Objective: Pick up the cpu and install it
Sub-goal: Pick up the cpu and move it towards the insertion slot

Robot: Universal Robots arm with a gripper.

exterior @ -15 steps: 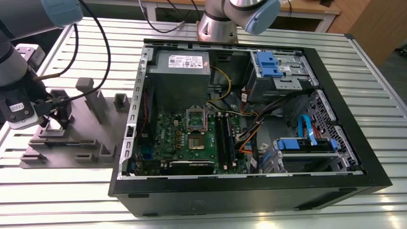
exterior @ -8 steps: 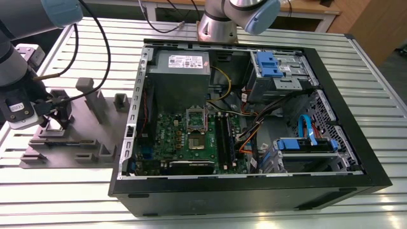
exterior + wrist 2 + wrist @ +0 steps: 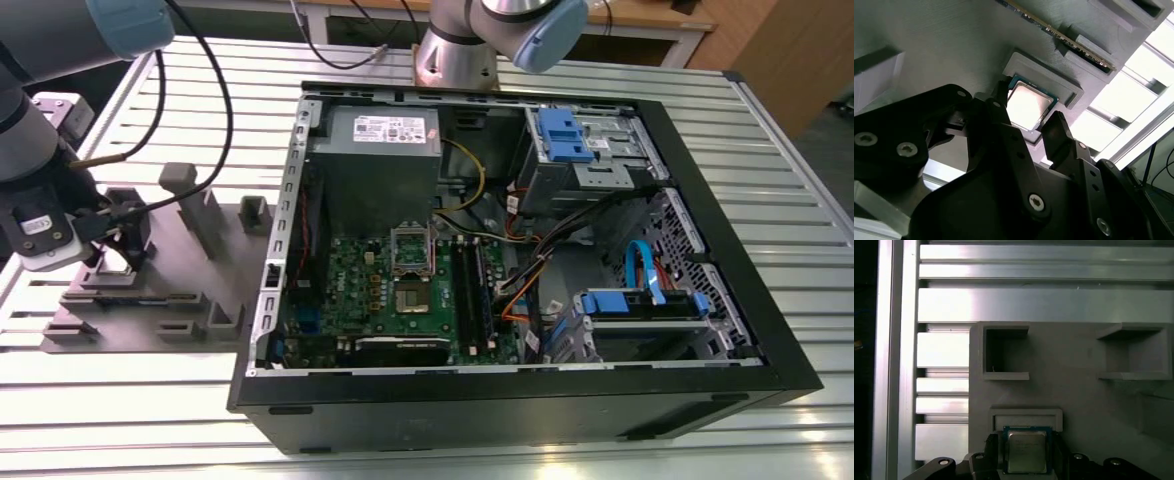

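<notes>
The cpu (image 3: 1026, 452) (image 3: 1027, 105), a small square chip with a silvery top and a green rim, lies flat in a raised pocket of the grey fixture (image 3: 167, 295) (image 3: 1079, 390). My gripper (image 3: 1029, 111) (image 3: 1026, 460) hangs low over it and is open. One black finger (image 3: 1002, 97) stands on each side of the chip, with a narrow gap to its edges. In the exterior view the gripper (image 3: 123, 238) is at the fixture's left end, beside the open computer case (image 3: 521, 400). The metal socket frame (image 3: 411, 297) sits in the middle of the green motherboard (image 3: 350, 300).
Grey posts (image 3: 200, 215) rise from the fixture close to the gripper. A circuit board (image 3: 1064, 35) stands in a fixture slot. Cables (image 3: 220, 90) run from the arm across the slatted metal table (image 3: 120, 400). Inside the case are a grey power-supply box (image 3: 380, 135) and blue drive brackets (image 3: 567, 135).
</notes>
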